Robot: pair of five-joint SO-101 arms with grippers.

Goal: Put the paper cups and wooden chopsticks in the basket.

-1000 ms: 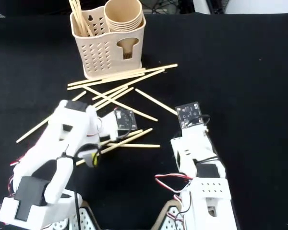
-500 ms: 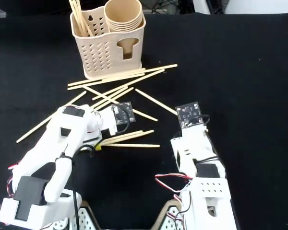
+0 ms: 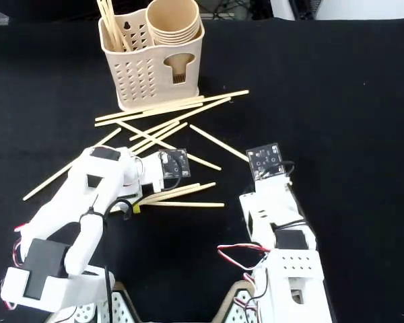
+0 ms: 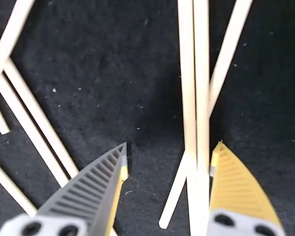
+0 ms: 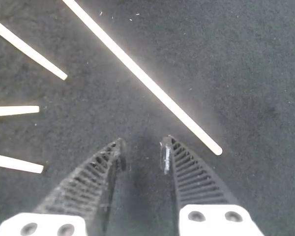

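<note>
Black cloth surface (image 3: 350, 101): pale wooden chopsticks (image 3: 182, 195), left of centre, are being straddled across their long axis by the nearer left gripper (image 4: 171, 147), jaws open; right gripper (image 5: 142, 145) is being held open, empty.

High cam: I look down on the black table (image 3: 350, 101) from above, on the arms' side, with their bases at my near edge and the basket (image 3: 148, 74) at the far edge; the whole workspace is in frame. Left wrist cam: sights along the left gripper (image 4: 171, 147), very close to the cloth. Right wrist cam: same along the right gripper (image 5: 143, 142), similarly close. All three share the loose chopsticks (image 3: 163, 108) mid-table.
</note>
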